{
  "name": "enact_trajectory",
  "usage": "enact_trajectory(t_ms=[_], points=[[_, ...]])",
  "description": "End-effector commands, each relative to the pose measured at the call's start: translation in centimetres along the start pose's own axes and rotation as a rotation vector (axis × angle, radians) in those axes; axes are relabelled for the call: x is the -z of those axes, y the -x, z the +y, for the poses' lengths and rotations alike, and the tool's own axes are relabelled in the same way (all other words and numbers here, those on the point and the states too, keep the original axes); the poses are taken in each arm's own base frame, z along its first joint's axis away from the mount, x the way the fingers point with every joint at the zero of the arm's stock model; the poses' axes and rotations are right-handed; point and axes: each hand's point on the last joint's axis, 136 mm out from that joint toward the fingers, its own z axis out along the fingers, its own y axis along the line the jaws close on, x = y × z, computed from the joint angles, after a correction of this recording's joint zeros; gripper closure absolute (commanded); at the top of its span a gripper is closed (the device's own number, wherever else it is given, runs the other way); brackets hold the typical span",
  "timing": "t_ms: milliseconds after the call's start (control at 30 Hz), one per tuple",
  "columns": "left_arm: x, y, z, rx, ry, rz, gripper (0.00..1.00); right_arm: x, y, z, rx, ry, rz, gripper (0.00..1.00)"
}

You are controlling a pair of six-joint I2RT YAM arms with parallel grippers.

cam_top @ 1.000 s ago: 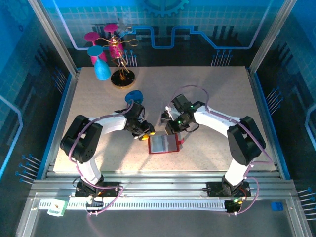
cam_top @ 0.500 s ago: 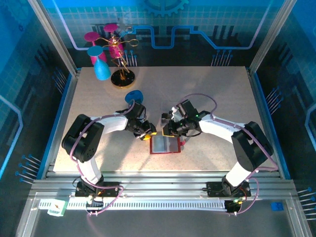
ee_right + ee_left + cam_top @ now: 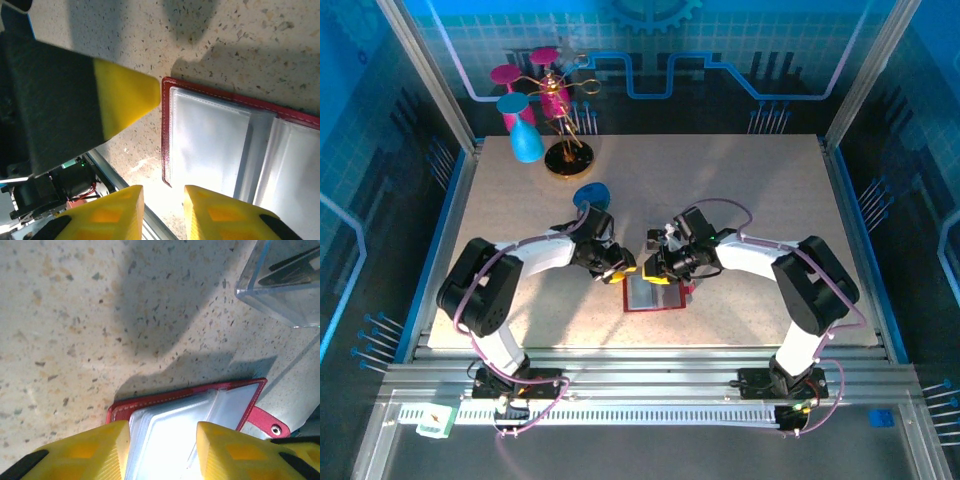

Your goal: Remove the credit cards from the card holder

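Nearest the arm bases, the card holder (image 3: 653,293) lies opened flat on the counter (image 3: 750,190). Its red cover is down and its clear pockets (image 3: 207,140) face up. Its long axis runs left to right, the fold runs near to far, and the snap tab (image 3: 265,422) sticks out on the right side. No credit card can be made out in the pockets; glare washes them white.

Both arms reach in over its far edge. The left gripper (image 3: 161,440) hangs over the left half with its yellow fingers spread and nothing between them, probably placed to pin the holder down. The right gripper (image 3: 163,197) sits over the holder's far edge, near its middle, fingers only narrowly parted and empty as far as I can tell. It is probably lined up to work at a pocket edge.

Just beyond stands a clear plastic tray (image 3: 282,287), likely put there to take the cards; dark flat shapes show inside it.
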Motion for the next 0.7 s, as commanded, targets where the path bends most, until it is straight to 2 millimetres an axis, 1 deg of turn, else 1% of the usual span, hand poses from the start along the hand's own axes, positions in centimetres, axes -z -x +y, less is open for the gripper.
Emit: enact_trajectory(t_ms=[0, 67, 167, 333, 400, 500, 667], points=[[0.6, -1.0, 0.2, 0.022, 0.004, 0.009, 0.60, -0.4, -0.1, -0.5, -0.036, 0.014, 0.024, 0.73], [0.7, -1.2, 0.4, 0.023, 0.008, 0.011, 0.61, -0.5, -0.2, -0.6, -0.037, 0.015, 0.030, 0.74], [0.5, -1.7, 0.9, 0.029, 0.013, 0.021, 0.68, -0.6, -0.3, -0.7, -0.036, 0.011, 0.034, 0.75], [0.1, -2.6, 2.0, 0.046, 0.023, 0.042, 0.84, -0.7, -0.3, -0.8, -0.035, 0.003, 0.043, 0.75], [0.0, -2.8, 2.2, 0.047, 0.025, 0.047, 0.89, -0.8, -0.3, -0.9, -0.038, 0.003, 0.048, 0.76], [-0.3, -3.0, 2.2, 0.045, 0.022, 0.060, 0.91, -0.9, -0.3, -0.9, -0.039, 0.005, 0.050, 0.76], [-0.8, -3.1, 2.6, 0.049, 0.032, 0.069, 0.92, -1.1, -0.3, -1.0, -0.041, 0.006, 0.058, 0.76]])
